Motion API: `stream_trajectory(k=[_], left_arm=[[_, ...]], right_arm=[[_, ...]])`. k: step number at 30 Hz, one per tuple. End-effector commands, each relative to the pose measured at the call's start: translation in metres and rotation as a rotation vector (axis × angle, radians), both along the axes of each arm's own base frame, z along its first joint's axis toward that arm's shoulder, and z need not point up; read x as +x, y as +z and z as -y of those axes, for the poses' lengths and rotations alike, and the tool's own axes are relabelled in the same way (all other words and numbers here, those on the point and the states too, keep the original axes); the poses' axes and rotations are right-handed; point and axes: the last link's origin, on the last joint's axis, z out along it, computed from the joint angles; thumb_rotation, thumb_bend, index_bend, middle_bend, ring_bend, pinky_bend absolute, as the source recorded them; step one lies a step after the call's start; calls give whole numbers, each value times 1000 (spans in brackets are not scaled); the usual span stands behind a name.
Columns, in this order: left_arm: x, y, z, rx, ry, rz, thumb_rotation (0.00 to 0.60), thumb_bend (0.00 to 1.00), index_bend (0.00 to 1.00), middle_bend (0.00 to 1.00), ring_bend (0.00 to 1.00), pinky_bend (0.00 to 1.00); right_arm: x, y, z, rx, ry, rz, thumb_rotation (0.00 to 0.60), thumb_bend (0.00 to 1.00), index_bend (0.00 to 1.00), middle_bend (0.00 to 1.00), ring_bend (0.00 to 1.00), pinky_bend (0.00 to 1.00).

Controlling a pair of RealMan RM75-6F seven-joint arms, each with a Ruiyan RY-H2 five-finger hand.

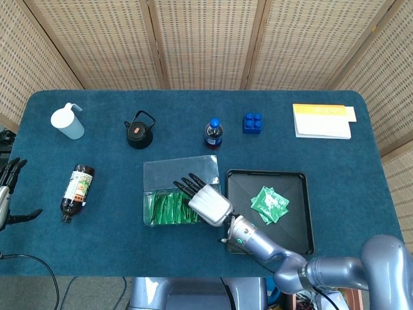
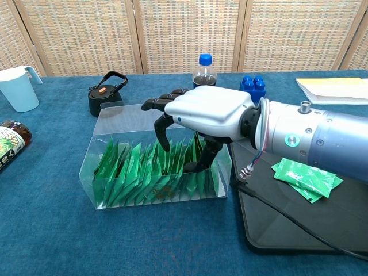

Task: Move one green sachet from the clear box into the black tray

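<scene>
Right hand point(image 2: 210, 112) hangs at frame centre, palm down over the clear box point(image 2: 109, 190), fingers apart and curled downward, thumb dipping among the upright green sachets point(image 2: 152, 169), nothing gripped. Lower right, black tray point(image 2: 287, 230) holds flat sachets point(image 2: 305, 178). Left hand point(image 1: 8, 187), far left edge, open-fingered.

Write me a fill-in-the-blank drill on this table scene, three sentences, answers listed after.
1. The right hand reaches into the clear box, which holds a row of ____ sachets.
2. Green sachets already lie in the ____ tray.
3. The black teapot stands between the blue-capped bottle and the white ____.

Answers: green; black; jug
</scene>
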Motion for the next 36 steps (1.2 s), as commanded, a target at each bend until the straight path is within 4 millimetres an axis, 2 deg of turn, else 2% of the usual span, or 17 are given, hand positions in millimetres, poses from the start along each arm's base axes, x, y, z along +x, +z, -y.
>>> stream_trajectory(k=[1,15,27,36], left_arm=[[0,0,0,1,1,0,600,97,0,0,0,0],[-1,1,-1,2,5,0,600,96,0,0,0,0],[-1,-1,-2,-2,7,-3,600,96,0,0,0,0],[-1,0,-2,0,7,-3,600,96,0,0,0,0]], right_arm=[[0,-1,0,2,-1,-3,600,425,480,104,0,0],[2,-11,8,-7,-34,11,600,490,499,107,0,0],[-1,-13,11,-22,-43,17,600,516,511,114,0,0],[-2,-14,12,-19,-46,19,600,580,517,114,0,0]])
